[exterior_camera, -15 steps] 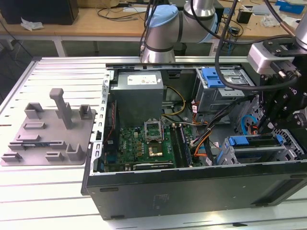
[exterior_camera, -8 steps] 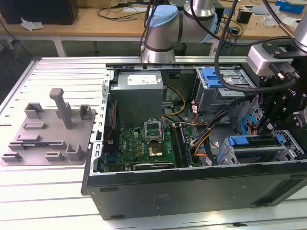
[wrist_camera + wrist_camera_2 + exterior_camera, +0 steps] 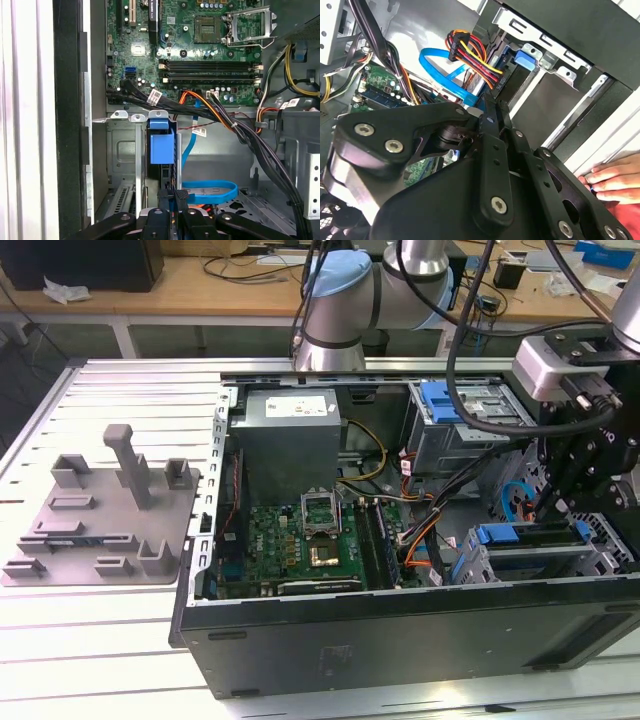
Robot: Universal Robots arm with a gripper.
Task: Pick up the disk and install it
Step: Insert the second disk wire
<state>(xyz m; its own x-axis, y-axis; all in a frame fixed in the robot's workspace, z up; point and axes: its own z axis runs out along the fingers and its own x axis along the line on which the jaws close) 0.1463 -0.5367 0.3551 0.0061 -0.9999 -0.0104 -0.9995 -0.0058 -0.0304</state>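
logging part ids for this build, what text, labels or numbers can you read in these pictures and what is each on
No text here can be read.
White label on the grey power supply, exterior view: print too small.
White cable tags, first wrist view: blurred.
Motherboard markings, first wrist view: too small.

Open computer case (image 3: 300,645), grey fixture plate (image 3: 100,515) beside, well apart.
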